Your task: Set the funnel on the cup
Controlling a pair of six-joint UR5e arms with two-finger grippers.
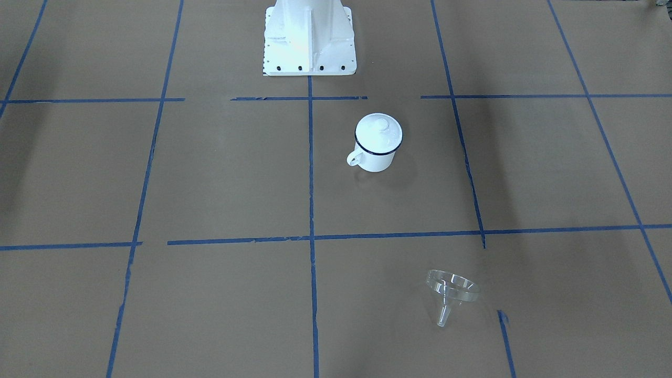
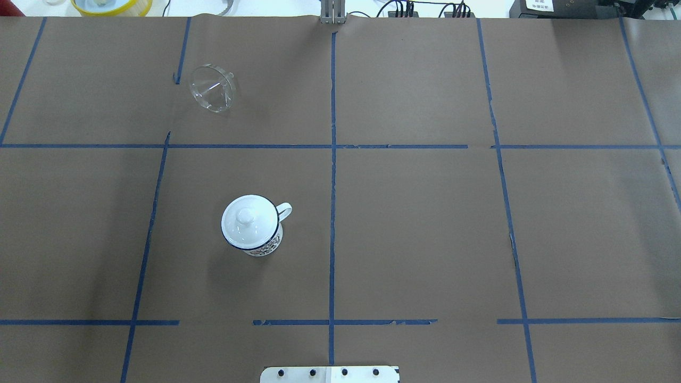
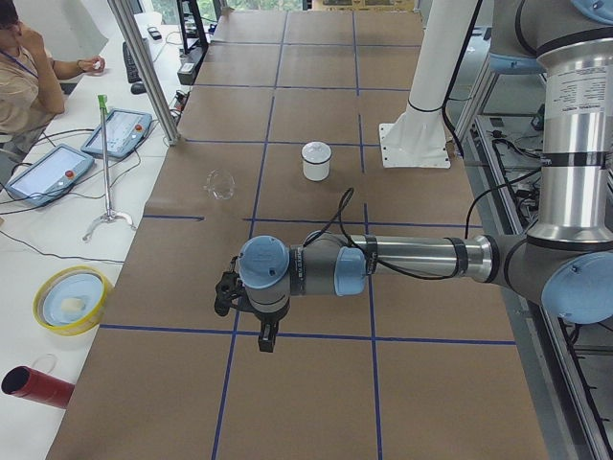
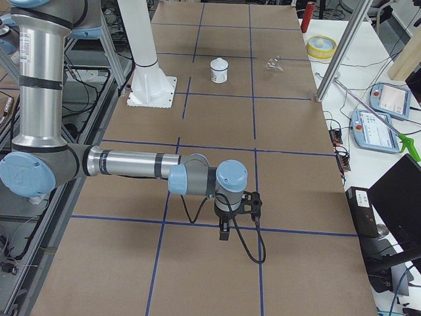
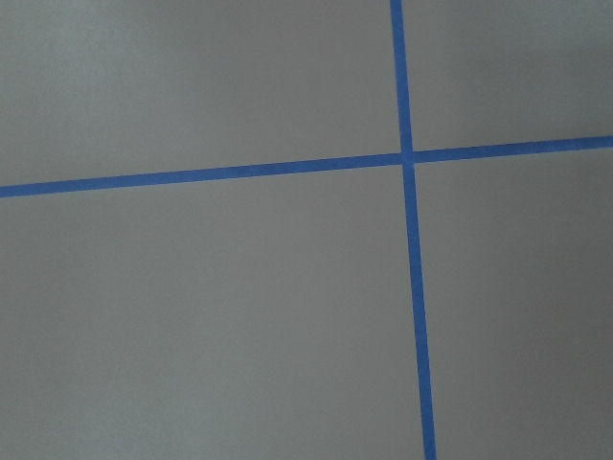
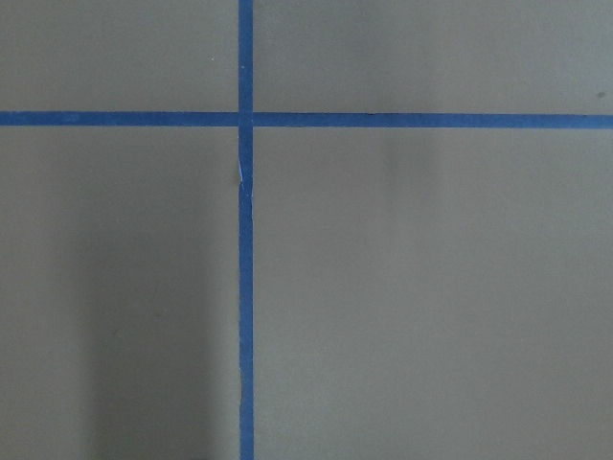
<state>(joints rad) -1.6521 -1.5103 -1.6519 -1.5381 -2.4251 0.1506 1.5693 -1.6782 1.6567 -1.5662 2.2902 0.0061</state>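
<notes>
The white mug (image 1: 377, 160) with a dark blue rim stands upright on the brown paper, with a round white knobbed lid (image 1: 379, 132) on top. It also shows in the overhead view (image 2: 266, 248). The clear funnel (image 1: 452, 291) lies tilted on the paper, apart from the mug, toward the far left in the overhead view (image 2: 214, 93). My left gripper (image 3: 266, 340) shows only in the exterior left view and my right gripper (image 4: 225, 234) only in the exterior right view. Both hang over bare paper far from both objects. I cannot tell whether they are open or shut.
The white robot base (image 1: 308, 37) stands at the table's near edge. A yellow bowl (image 3: 72, 299), a red cylinder (image 3: 34, 385), teach pendants (image 3: 120, 129) and a metal post (image 3: 144, 67) sit beyond the operators' edge, where a person (image 3: 19, 77) sits.
</notes>
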